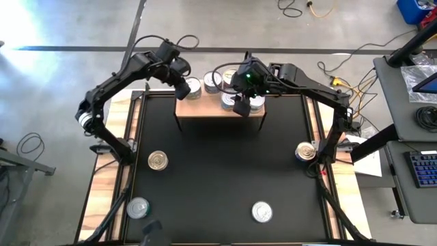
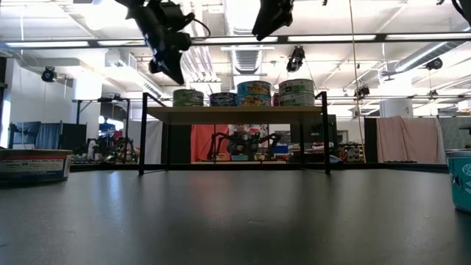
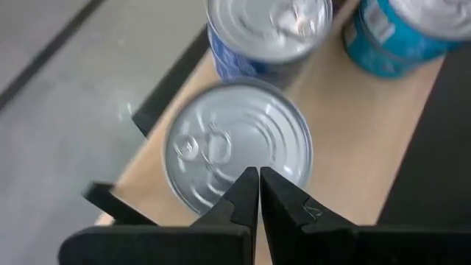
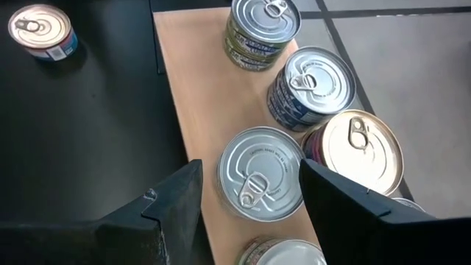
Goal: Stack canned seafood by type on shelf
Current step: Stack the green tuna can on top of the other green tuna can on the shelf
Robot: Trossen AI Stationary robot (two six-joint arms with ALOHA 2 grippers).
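The shelf (image 1: 205, 109) (image 2: 235, 112) is a light-wood board on black legs at the mat's far edge. It carries several tins, some in stacks of two (image 2: 254, 93) (image 2: 296, 92). My left gripper (image 1: 183, 90) (image 2: 179, 77) (image 3: 258, 177) is shut and hovers just above the silver-lidded tin (image 3: 235, 147) at the shelf's left end. My right gripper (image 1: 241, 108) (image 2: 261, 33) (image 4: 250, 173) is open, high above the shelf's right half, over a silver-lidded tin (image 4: 261, 180) beside a gold-lidded one (image 4: 360, 151). Other tins stand on the mat: (image 1: 158, 160), (image 1: 138, 207), (image 1: 261, 212), (image 1: 305, 152).
The black mat (image 1: 218, 171) covers the table in front of the shelf, with open room in its middle. A dark blue tin (image 3: 265, 37) and a teal tin (image 3: 397, 37) stand to the right of the left gripper's tin. A person sits in the room behind the table (image 2: 239, 140).
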